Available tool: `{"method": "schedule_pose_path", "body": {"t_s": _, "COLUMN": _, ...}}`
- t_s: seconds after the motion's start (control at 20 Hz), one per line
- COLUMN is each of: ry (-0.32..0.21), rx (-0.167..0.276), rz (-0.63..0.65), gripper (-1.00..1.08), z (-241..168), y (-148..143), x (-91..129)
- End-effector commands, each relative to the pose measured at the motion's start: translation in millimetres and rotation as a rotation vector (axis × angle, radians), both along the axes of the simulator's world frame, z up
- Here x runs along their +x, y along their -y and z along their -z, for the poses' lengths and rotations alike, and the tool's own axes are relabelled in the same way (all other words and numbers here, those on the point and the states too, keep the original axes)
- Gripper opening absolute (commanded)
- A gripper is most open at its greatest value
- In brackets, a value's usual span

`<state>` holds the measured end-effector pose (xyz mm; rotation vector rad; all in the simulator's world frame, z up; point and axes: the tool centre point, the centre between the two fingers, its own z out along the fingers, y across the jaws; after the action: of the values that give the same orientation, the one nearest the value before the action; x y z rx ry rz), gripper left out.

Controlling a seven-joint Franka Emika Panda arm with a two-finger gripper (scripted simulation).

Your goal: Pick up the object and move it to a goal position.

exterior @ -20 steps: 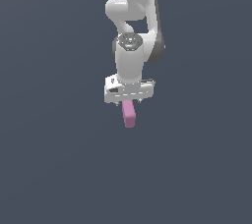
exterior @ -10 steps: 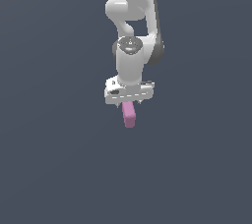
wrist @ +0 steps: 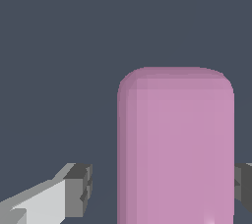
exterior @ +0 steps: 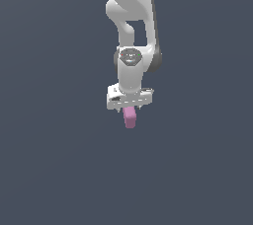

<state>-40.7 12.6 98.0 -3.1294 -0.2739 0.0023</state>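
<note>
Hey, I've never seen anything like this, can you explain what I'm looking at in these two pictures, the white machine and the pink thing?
These are computer-simulated pictures, not photographs. The white machine is a jointed robot arm reaching down from the top of the exterior view, which a camera off the arm takes. At its lower end is the gripper, a hand with two fingers. A small pink block is below it, between the open fingers, and the gripper is not yet holding it.

The other picture comes from a camera on the robot's wrist, looking along the gripper. There the same pink block fills much of the frame, with one grey-tipped finger to one side and the edge of the other opposite. The nearer finger does not visibly touch the block.

Everything behind is plain dark grey; nothing else shows.
</note>
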Motion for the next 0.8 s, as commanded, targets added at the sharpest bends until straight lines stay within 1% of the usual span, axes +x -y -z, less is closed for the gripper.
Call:
{"method": "schedule_pose_path", "body": {"t_s": 0.0, "ry": 0.001, "rx": 0.0, "rz": 0.0, "gripper": 1.0, "z": 2.3, "y": 0.0, "x": 0.8}}
{"method": "schedule_pose_path", "body": {"t_s": 0.05, "ry": 0.001, "rx": 0.0, "rz": 0.0, "gripper": -1.0, "z": 2.3, "y": 0.0, "x": 0.8}}
{"method": "schedule_pose_path", "body": {"t_s": 0.75, "ry": 0.001, "rx": 0.0, "rz": 0.0, "gripper": -1.0, "z": -2.2, "y": 1.1, "x": 2.2}}
